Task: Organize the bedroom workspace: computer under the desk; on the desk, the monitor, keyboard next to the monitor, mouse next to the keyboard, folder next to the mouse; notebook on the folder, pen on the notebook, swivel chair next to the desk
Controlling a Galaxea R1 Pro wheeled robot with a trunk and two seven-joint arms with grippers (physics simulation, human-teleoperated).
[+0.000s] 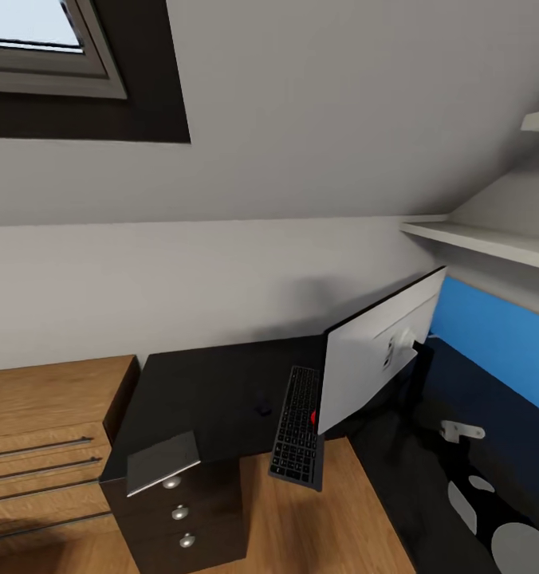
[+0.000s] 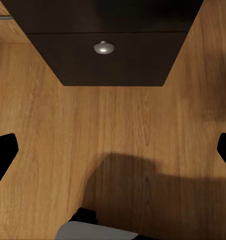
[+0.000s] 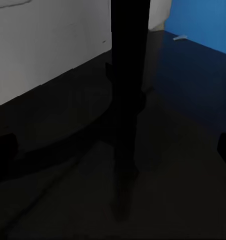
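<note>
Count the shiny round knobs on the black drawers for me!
3, one under another down the drawer unit's front: top knob, middle knob, bottom knob. More could be hidden.

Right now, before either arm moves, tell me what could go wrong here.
The keyboard juts past the desk edge over the floor, so a nudge could tip it off. The right gripper hovers close to the monitor stand, and a careless swing might topple the screen.

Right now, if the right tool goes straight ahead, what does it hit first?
Probably the monitor's thin black stand post, which rises from its splayed, curved legs on the glossy black desktop. Depth is unclear.
</note>
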